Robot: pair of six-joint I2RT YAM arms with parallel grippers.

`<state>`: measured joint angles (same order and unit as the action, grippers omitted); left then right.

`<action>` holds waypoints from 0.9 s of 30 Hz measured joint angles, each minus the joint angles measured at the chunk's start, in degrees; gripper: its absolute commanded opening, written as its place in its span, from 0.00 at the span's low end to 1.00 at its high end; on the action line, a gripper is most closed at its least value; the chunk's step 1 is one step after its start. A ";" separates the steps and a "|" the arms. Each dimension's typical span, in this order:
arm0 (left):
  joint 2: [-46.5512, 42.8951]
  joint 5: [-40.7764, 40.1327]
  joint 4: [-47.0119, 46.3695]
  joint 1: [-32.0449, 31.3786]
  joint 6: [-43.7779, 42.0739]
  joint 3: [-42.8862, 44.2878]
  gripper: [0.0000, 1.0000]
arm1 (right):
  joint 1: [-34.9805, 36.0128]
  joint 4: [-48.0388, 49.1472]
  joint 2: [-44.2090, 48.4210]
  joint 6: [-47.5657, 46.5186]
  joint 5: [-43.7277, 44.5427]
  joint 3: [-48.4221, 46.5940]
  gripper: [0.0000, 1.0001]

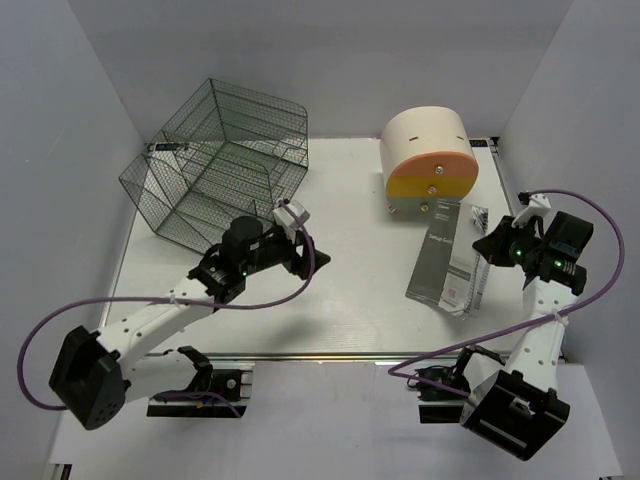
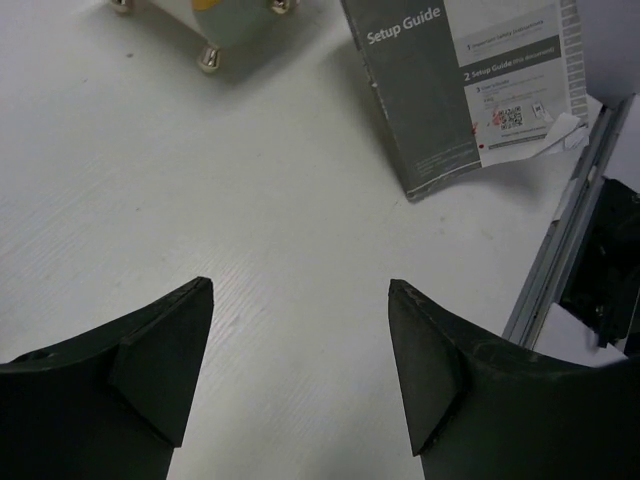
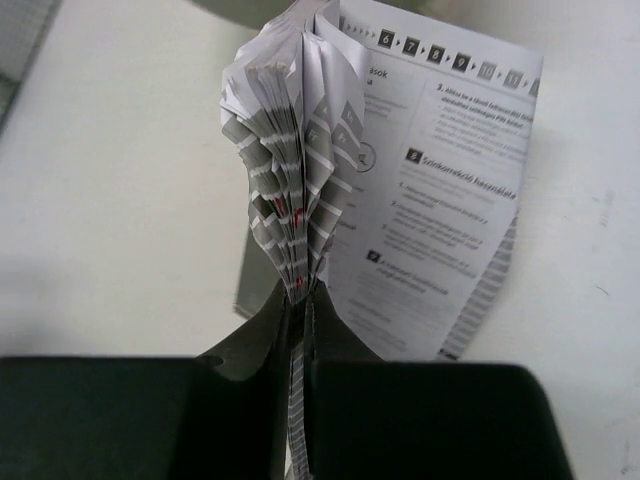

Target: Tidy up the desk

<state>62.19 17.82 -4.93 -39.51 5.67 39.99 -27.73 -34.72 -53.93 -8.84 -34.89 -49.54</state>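
Desk point(image 1: 350, 250), matte white, is cropped in wrist views. Right gripper point(image 3: 300, 290) pinches the fanned paper guide point(image 3: 290, 150); left gripper point(image 2: 300, 290) gapes, empty.

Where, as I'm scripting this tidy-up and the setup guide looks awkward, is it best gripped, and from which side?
At its loose page edge on the robot's right, coming in low from that side. The setup guide has its cover tilted up from the desk, which leaves the pages to pinch. The pages fan up and fit between the jaws, as the right gripper, shut on them, shows.
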 measured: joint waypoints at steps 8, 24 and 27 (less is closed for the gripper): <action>12.15 3.76 -8.20 0.00 3.93 5.05 0.91 | 0.11 -10.64 1.46 -8.07 -13.53 -6.47 0.00; 28.33 10.56 -34.47 -2.82 11.43 5.35 0.98 | 2.86 -19.30 2.56 -14.53 -26.95 -7.85 0.00; 33.59 12.09 -40.11 -4.00 13.99 7.37 0.98 | 3.30 -19.08 2.91 -14.10 -28.72 -7.85 0.00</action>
<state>95.79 29.91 -45.04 -43.51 19.66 47.35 -24.43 -53.80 -51.03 -22.94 -63.61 -57.39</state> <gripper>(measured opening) 0.980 0.049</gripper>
